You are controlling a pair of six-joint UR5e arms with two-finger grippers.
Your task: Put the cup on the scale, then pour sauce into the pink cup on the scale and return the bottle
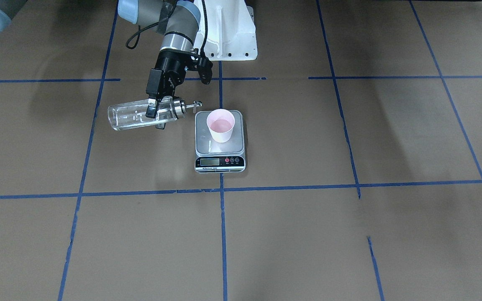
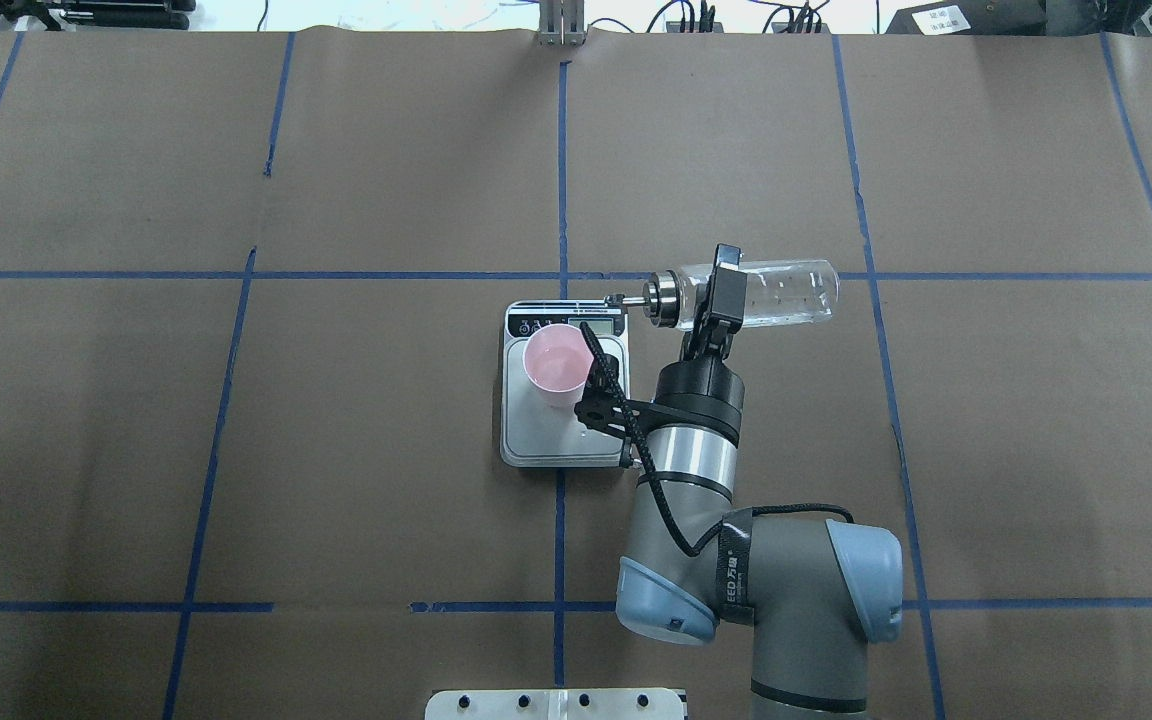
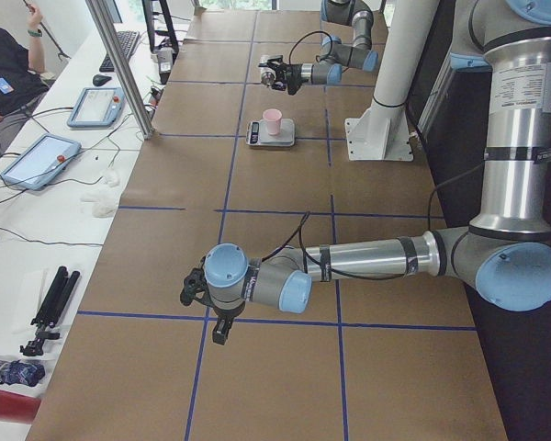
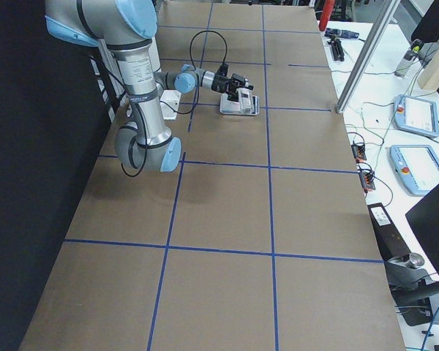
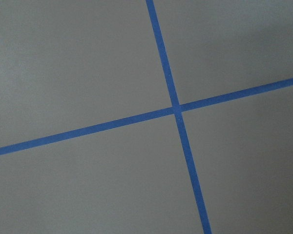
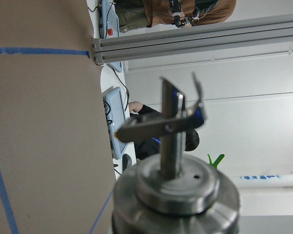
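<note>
The pale pink cup (image 1: 221,124) (image 2: 556,363) stands upright on the silver scale (image 1: 202,144) (image 2: 536,440) near the table's middle. My right gripper (image 1: 154,109) (image 2: 721,295) is shut on the clear glass bottle (image 1: 130,117) (image 2: 786,293), held level above the table beside the scale. Its silver cap and spout (image 1: 191,105) (image 6: 172,122) point toward the cup and end short of the rim. No stream shows, and I cannot make out the sauce. The left gripper (image 3: 197,292) shows only in the exterior left view, high over the table's left end; open or shut I cannot tell.
The white robot pedestal (image 1: 228,33) stands behind the scale. Blue tape lines grid the brown table (image 5: 176,109). A person (image 3: 5,64) sits by side tables with tablets (image 3: 37,158) beyond the table's edge. The left arm (image 3: 367,257) stretches high above the table's left end.
</note>
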